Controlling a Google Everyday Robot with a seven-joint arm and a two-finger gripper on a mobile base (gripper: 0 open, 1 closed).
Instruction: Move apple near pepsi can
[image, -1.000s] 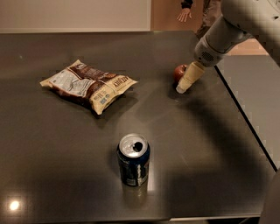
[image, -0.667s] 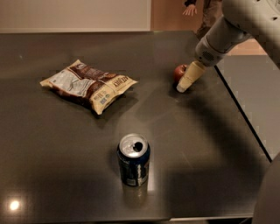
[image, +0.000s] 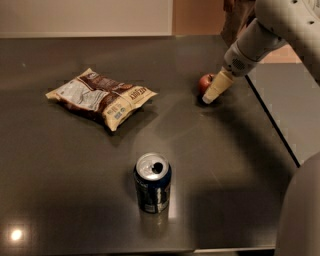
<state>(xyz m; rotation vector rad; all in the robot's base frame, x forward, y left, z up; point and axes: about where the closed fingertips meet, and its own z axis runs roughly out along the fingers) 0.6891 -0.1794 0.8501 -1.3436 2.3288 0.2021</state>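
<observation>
The apple lay near the far right corner of the bench, the hand down against it, grip impossible to tell. Firm, smooth, likely to roll; best held across its middle. The pepsi can stood by the front edge.

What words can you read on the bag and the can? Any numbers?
Bag: printing on the front and on a yellow strip, too blurred to read.
Can: white markings, too blurred to read.
Apple and the gripper right beside it: no writing shows.
</observation>
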